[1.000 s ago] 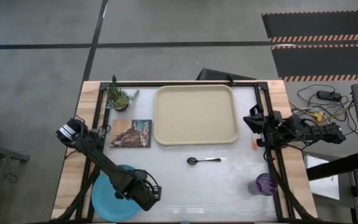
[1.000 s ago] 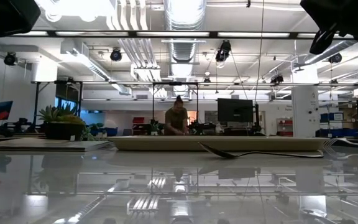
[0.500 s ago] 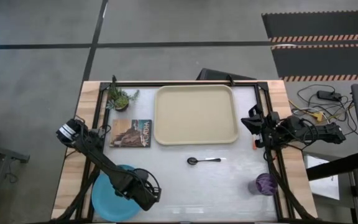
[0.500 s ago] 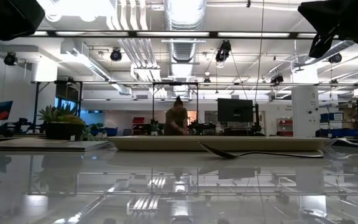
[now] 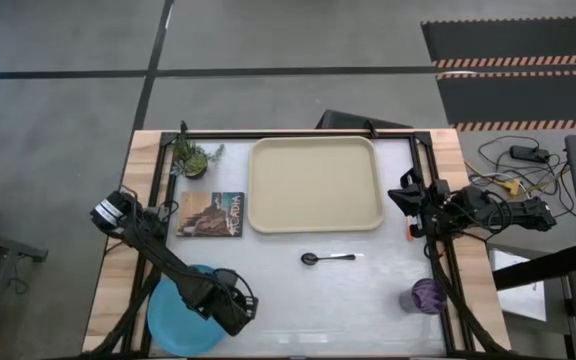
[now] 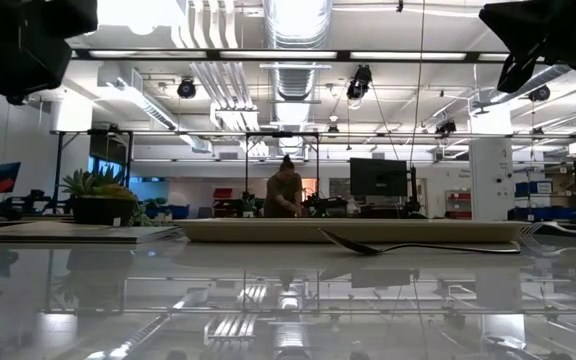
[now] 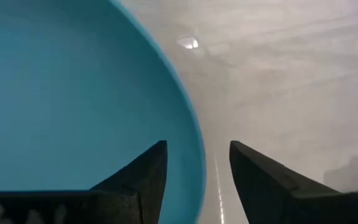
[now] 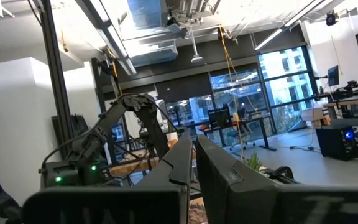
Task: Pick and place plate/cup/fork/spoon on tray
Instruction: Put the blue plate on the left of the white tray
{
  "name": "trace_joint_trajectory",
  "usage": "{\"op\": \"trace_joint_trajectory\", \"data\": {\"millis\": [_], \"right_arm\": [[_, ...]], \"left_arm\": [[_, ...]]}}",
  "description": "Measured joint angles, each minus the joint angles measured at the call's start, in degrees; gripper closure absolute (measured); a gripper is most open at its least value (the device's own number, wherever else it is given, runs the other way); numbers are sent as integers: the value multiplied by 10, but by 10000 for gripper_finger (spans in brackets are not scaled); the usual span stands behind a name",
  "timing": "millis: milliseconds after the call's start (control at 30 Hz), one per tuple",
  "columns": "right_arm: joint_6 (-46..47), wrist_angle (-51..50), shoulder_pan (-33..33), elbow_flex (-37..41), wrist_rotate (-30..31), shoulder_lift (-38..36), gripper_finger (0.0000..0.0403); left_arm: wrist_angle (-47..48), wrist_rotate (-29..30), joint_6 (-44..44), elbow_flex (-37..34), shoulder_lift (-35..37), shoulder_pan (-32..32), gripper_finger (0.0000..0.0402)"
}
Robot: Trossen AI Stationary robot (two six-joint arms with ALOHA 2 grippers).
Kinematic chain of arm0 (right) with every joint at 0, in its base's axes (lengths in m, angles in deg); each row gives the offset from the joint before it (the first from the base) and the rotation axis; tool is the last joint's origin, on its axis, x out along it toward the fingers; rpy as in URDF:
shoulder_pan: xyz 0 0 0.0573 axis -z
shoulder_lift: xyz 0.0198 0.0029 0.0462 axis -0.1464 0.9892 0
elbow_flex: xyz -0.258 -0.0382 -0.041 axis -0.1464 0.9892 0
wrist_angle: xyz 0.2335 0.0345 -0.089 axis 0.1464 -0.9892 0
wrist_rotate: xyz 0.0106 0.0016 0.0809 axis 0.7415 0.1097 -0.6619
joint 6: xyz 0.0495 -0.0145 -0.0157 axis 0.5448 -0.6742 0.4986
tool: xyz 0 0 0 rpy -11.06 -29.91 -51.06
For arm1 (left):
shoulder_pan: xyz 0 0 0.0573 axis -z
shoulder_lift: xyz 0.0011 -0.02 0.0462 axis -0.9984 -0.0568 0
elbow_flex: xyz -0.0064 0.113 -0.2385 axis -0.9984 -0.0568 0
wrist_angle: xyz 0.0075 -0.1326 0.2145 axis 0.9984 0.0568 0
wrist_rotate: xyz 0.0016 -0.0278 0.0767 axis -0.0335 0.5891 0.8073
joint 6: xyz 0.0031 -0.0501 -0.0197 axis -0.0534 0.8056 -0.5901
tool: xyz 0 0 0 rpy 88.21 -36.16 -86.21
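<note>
The light-blue plate [image 5: 173,322] lies flat at the table's near left. My left gripper [image 7: 197,155] hangs open over the plate's right rim [image 7: 194,140], one finger above the plate and one outside it; in the high view the left gripper [image 5: 233,312] is at that rim. The beige tray [image 5: 315,184] sits at the far middle. The spoon [image 5: 326,258] lies just in front of it. The purple cup [image 5: 428,296] stands near right. The fork's orange handle [image 5: 409,228] shows below my right gripper [image 5: 408,192], which is shut and raised at the right.
A dark picture book [image 5: 211,214] lies left of the tray, and a small potted plant [image 5: 192,157] stands behind it. Black frame rails run along the table's left, far and right sides. A person [image 6: 285,192] stands far off in the room.
My left arm has come down over the plate's right rim; it fills more of the low view's upper left corner than before. The plate, spoon, cup and tray stay where they were.
</note>
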Motion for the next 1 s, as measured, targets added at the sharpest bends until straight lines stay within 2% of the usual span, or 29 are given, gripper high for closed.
{"op": "trace_joint_trajectory", "data": {"millis": [100, 233, 533, 800, 1000], "right_arm": [[-1, 0, 0, 0, 0, 0, 390], [-1, -1, 0, 0, 0, 0, 390], [-1, -1, 0, 0, 0, 0, 390], [-1, -2, 0, 0, 0, 0, 390], [-2, -3, 0, 0, 1, 0, 390]], "left_arm": [[-3, 1, 1, -7, 0, 0, 250], [-24, 2, 2, -26, 0, 0, 277], [-39, 14, 4, -27, 0, 0, 387], [-37, 17, 2, -9, 0, 0, 397], [-20, 16, -24, 39, 0, 0, 400]]}}
